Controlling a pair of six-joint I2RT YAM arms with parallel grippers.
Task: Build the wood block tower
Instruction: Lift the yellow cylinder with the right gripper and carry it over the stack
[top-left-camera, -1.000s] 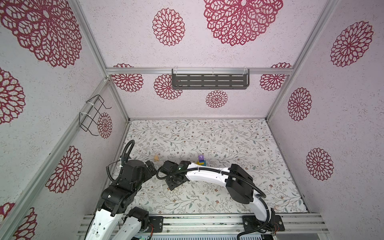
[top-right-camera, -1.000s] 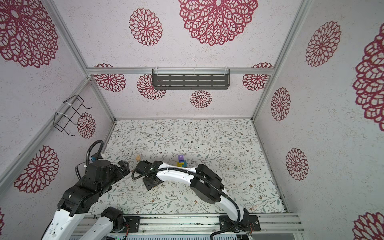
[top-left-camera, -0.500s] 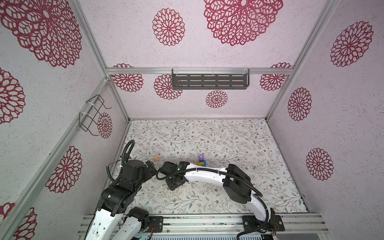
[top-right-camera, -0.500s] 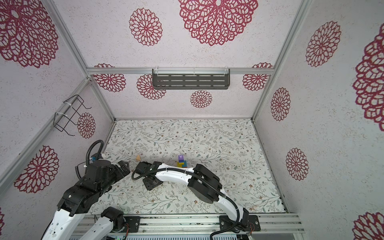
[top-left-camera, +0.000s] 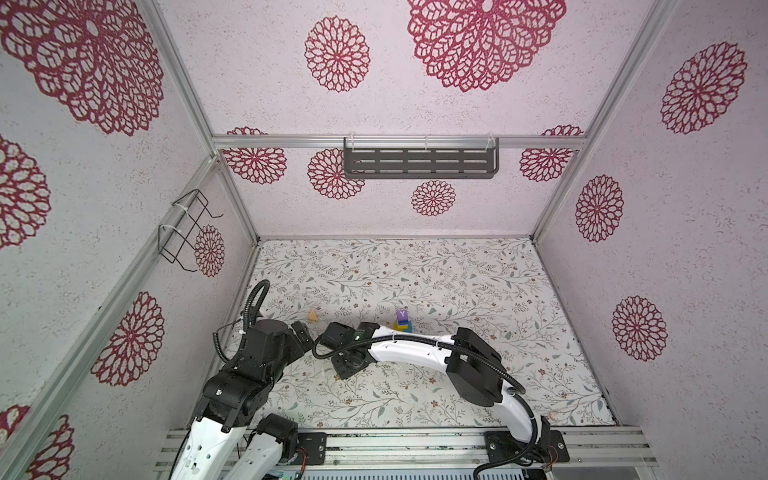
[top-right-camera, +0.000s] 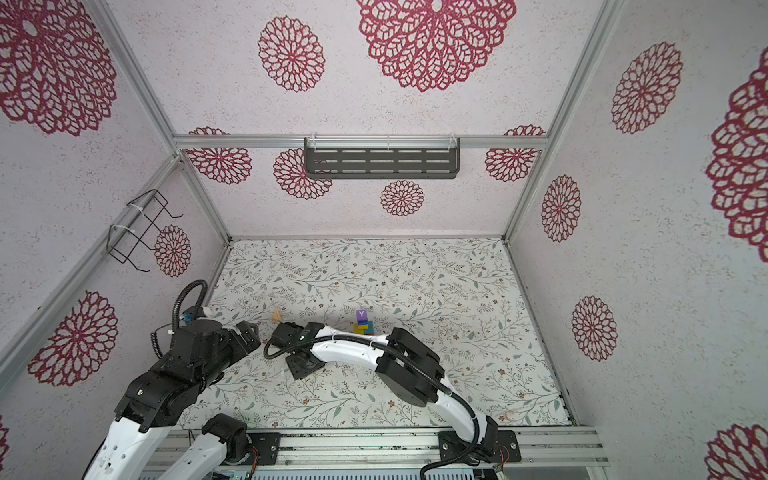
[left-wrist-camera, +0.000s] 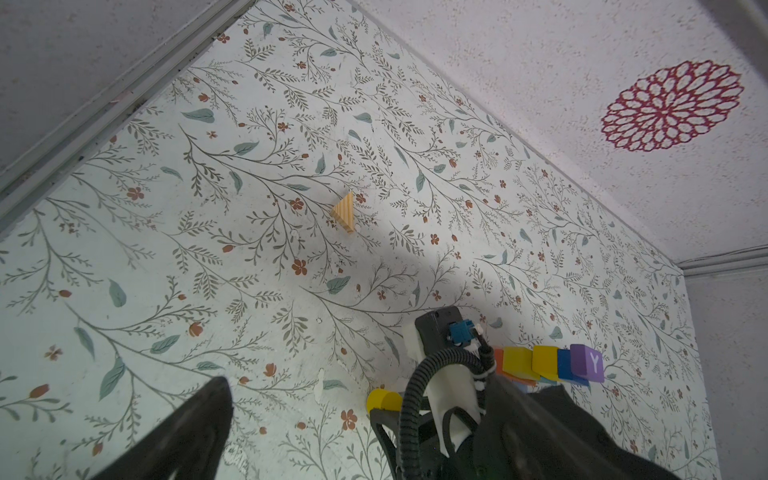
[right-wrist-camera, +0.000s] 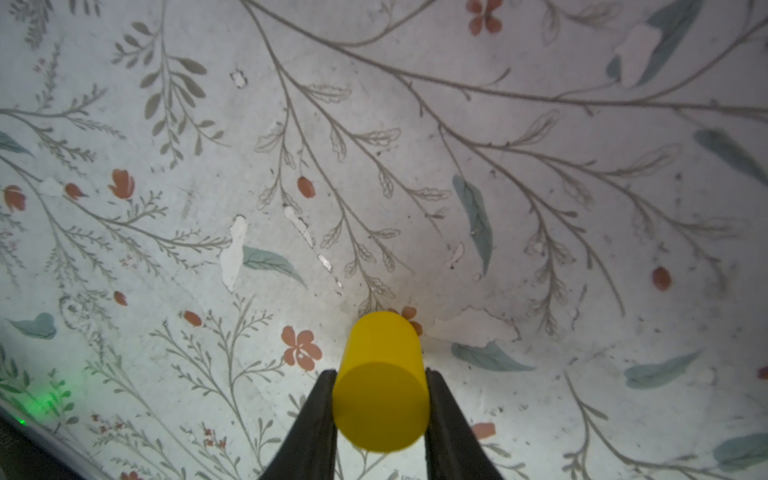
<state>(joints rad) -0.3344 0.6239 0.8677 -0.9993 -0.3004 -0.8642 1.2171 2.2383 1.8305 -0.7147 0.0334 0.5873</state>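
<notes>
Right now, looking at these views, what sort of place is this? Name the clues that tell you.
Probably a robot test cell, not a home: patterned wall panels in an aluminium frame, left arm and right arm bolted to a front rail, and toy blocks on a floral table.

A white letter Y marks the purple block (left-wrist-camera: 587, 363) (topmost on the wood block tower (top-left-camera: 403, 326)).

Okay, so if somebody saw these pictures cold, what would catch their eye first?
The bright yellow cylinder dominates the right wrist view, pinched by the right gripper. In both top views a small block tower capped by a purple Y block stands near the middle of the floral table, and a tan wedge lies alone to its left.
</notes>
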